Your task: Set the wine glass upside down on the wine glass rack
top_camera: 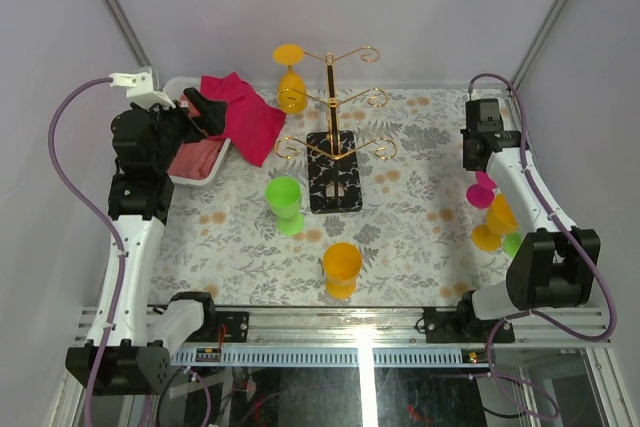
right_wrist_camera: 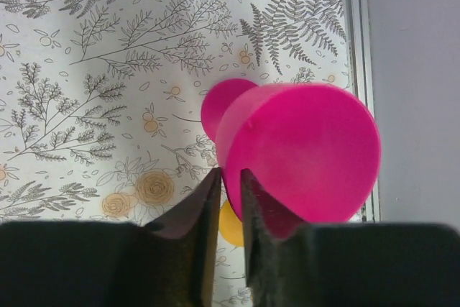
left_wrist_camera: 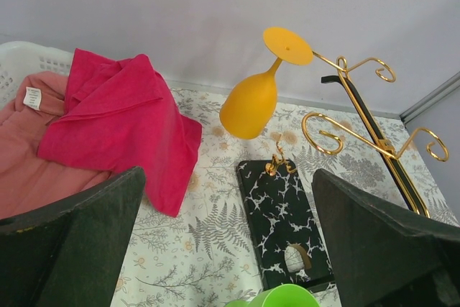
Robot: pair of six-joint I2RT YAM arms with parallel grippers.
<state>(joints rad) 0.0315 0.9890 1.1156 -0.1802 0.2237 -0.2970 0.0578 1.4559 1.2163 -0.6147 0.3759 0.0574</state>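
The left wrist view's bottom edge cuts off a green glass, and jaws cover a corner of the wine glass rack. From above, the right arm hides much of a pink glass.

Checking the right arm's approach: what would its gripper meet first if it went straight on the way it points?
The pink glass, whose edge lies right at the right gripper's tips. Whether they touch it, I cannot tell from this view.
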